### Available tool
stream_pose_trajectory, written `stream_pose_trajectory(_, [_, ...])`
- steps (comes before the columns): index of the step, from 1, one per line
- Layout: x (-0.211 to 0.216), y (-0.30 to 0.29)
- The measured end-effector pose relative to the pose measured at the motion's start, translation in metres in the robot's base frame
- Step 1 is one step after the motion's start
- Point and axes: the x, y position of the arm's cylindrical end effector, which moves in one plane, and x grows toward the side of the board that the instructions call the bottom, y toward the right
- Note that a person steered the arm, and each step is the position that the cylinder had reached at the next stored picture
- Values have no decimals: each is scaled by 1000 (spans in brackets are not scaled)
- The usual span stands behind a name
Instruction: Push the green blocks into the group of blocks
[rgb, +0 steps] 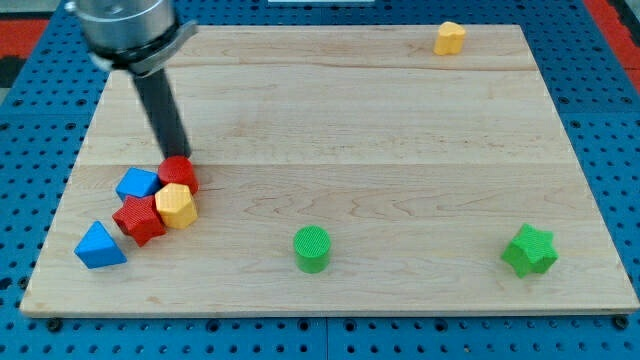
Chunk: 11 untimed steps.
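The green blocks sit along the view's bottom edge of the wooden board (400, 130), well apart from each other and from everything else. You have the green cylinder (312, 248) standing upright near the bottom centre, and the green star-shaped block (529, 250) far off toward the bottom right corner.

Look to the view's left now: there's your group. The red cylinder (179, 173) is at the top of the cluster, the blue block (137, 184) touches it on the left, and the yellow block (176, 206) is tucked just below the red cylinder. The red star-shaped block (138, 219) presses in beside the yellow one, lower left. The blue triangular block (98, 246) lies just beside that red star, toward the bottom left corner, and you can't quite tell whether the two touch.

My tip (182, 155) is down at the upper edge of the red cylinder, right against it by the look of things, with the dark rod slanting up to the arm's grey body at the view's top left. There are no jaws on this rod to open or clench, and it holds nothing. The tip stands well apart from both green blocks.

Up in the top right, a lone yellow heart-shaped block (450, 38) sits near the board's far edge.
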Motion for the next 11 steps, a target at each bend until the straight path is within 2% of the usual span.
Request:
stream_pose_trajectory(2, [13,104])
stream_pose_trajectory(3, [43,165])
stream_pose_trajectory(4, [86,180])
stream_pose_trajectory(5, [105,228])
stream_pose_trajectory(6, [122,239])
stream_pose_trajectory(7, [139,187])
stream_pose_trajectory(9, [84,104])
stream_pose_trajectory(10, [79,110])
stream_pose_trajectory(11, [55,168])
